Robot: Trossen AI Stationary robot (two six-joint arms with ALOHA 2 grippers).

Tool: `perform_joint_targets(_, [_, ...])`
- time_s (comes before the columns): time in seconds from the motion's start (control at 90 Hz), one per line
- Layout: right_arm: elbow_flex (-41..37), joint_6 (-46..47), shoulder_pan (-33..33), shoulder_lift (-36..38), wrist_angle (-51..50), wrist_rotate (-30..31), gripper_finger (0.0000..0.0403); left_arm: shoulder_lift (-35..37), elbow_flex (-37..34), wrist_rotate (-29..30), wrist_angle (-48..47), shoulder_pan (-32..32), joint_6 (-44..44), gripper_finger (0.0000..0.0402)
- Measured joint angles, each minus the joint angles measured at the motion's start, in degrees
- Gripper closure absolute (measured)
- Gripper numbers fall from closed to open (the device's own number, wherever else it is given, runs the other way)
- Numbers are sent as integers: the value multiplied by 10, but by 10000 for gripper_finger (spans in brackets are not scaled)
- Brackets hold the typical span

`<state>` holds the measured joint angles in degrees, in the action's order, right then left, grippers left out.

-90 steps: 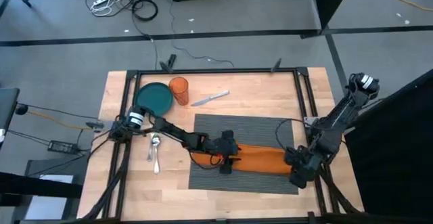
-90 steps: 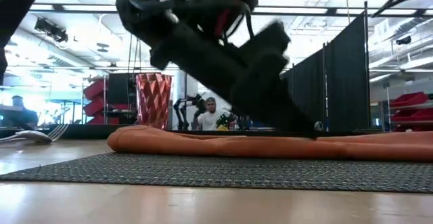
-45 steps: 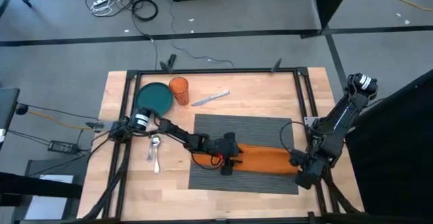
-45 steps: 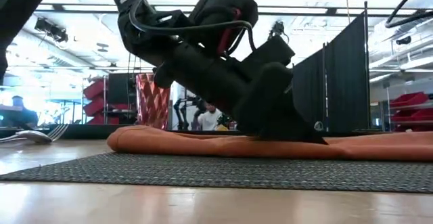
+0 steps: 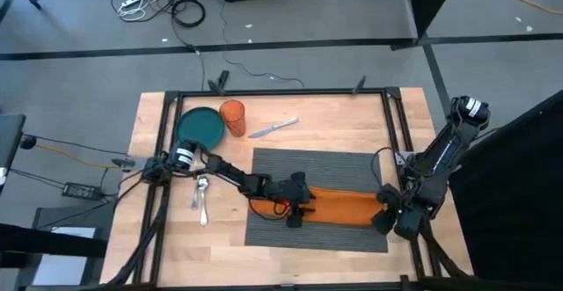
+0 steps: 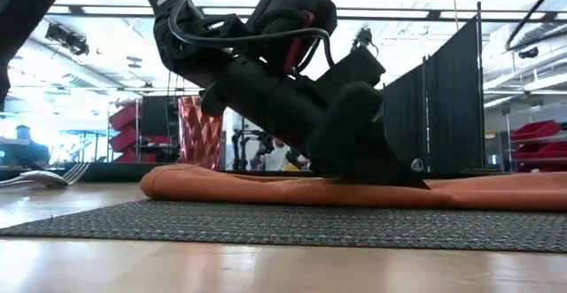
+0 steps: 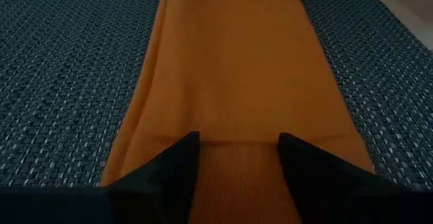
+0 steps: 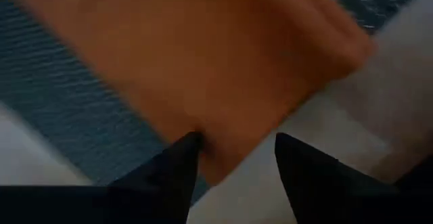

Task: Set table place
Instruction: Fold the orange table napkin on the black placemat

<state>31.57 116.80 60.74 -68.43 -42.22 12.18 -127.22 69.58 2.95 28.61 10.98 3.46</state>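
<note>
Placemat (image 5: pixel 317 163) lies flat on the table (image 5: pixel 352 115), toward the near edge and right of centre. Napkin (image 5: pixel 347 207) lies lengthwise across the placemat's near half, its right end reaching the mat's right edge. My left gripper (image 5: pixel 301 210) sits on the napkin near its middle; my right gripper (image 5: pixel 387 218) is at its right end, by the table's right edge. Plate (image 5: pixel 201 127) sits near the far left corner, cup (image 5: pixel 232 116) just beside it on the right. Knife (image 5: pixel 274 127) lies behind the placemat. Spoon (image 5: pixel 201 194) and fork (image 5: pixel 205 207) lie left of the placemat, side by side.
</note>
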Motion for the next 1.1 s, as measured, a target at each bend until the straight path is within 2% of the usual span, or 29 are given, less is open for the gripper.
perform_joint_targets(0.111, [-19,5,-1,-21,44,28,234,0,0,0,2,0,0,216])
perform_joint_targets(0.322, [-19,18,-1,-46,46,42,250,0,0,0,2,0,1,216])
perform_joint_targets(0.444, [-19,31,-1,-62,48,77,289,0,0,0,2,0,1,216])
perform_joint_targets(0.656, [-19,23,1,-83,50,93,380,0,0,0,2,0,1,216])
perform_joint_targets(0.722, [-13,6,0,-76,35,89,396,0,0,0,0,0,1,216])
perform_joint_targets(0.911, [34,-21,0,-23,-85,55,402,0,0,1,-10,0,1,216])
perform_joint_targets(1.1, [44,-49,-7,27,-101,30,403,1,0,0,-10,0,1,216])
